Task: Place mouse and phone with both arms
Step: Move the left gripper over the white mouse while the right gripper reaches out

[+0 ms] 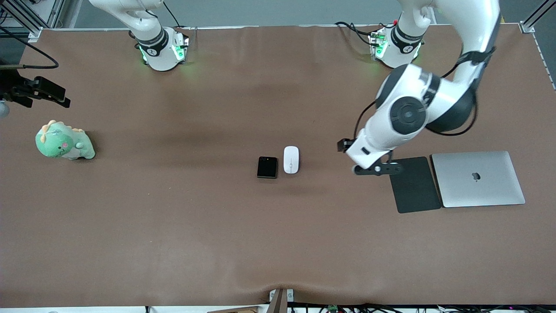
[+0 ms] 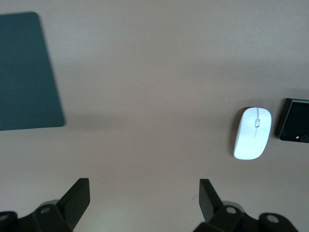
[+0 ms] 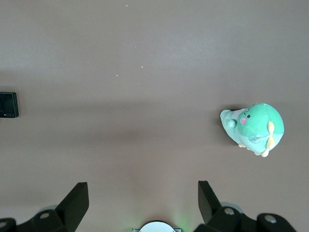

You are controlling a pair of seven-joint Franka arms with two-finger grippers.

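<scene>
Left gripper (image 2: 140,195) agape; glossy oval mouse (image 1: 291,159)

the phone (image 3: 8,105) and black pad (image 2: 26,72) are cut by frame edges.

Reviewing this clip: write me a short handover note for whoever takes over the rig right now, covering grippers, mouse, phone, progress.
Left gripper: open, empty, in the air over bare table between the mouse and the black pad.
Right gripper: open, empty, over the table at the right arm's end, near the green plush toy.
Mouse and phone lie side by side mid-table, apart from each other, the phone toward the right arm's end. A closed laptop lies beside the pad.
Done: nothing grasped yet.
Left: pick up both items, probably mouse with the left arm and phone with the right, and place them.
</scene>
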